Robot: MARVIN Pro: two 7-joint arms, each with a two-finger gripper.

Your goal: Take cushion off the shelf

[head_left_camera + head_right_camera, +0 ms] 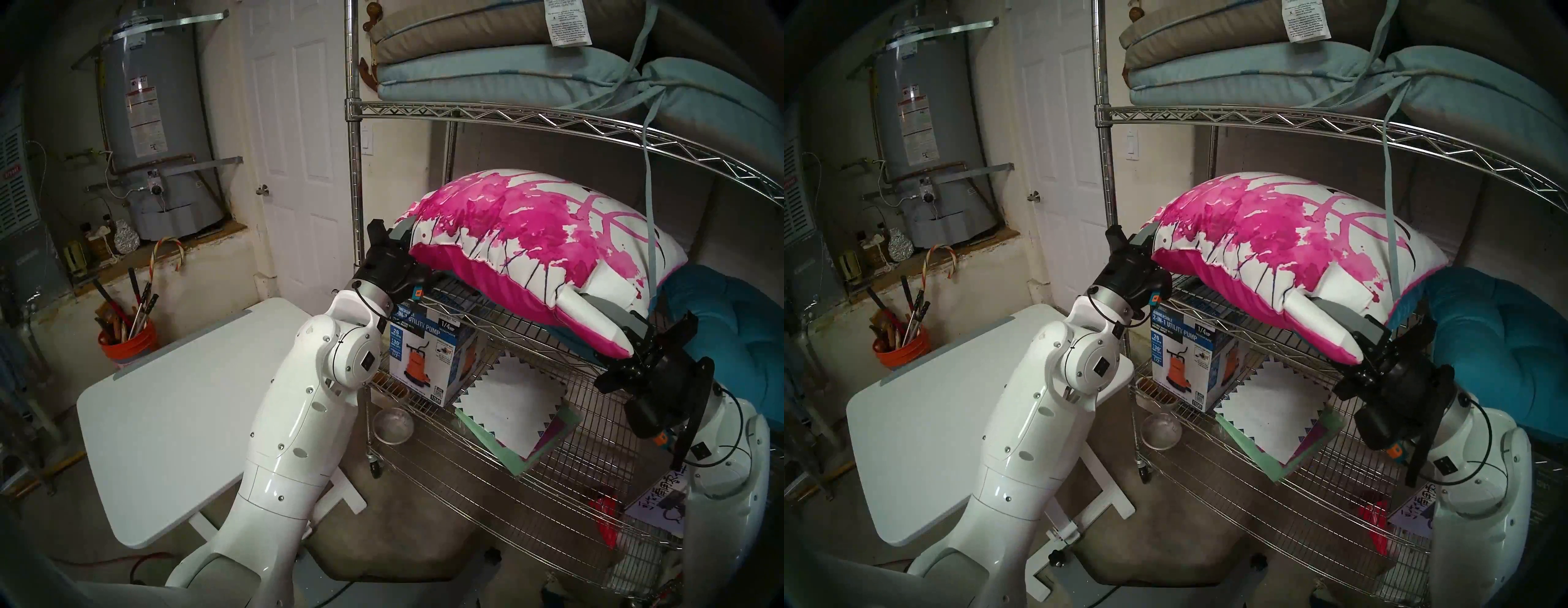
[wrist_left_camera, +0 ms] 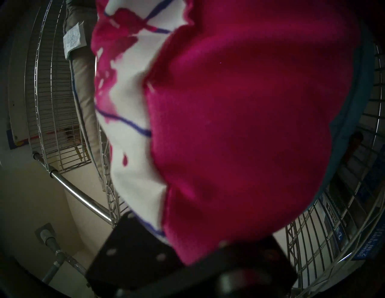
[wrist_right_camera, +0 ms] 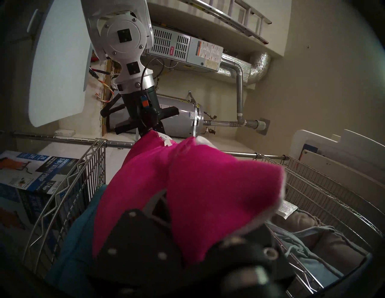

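Observation:
The cushion, white with magenta splashes and a magenta underside, sits on the middle tier of the chrome wire shelf, its front edge sticking out past the tier. My left gripper is shut on its left front corner. My right gripper is shut on the right front corner. In the left wrist view the cushion fills the frame above the gripper. The right wrist view shows magenta fabric bunched in the gripper.
A teal tufted cushion lies to the right of and under the cushion. Pale blue and tan pads fill the tier above, and a tie strap hangs down. A utility pump box stands below. A white table is on my left.

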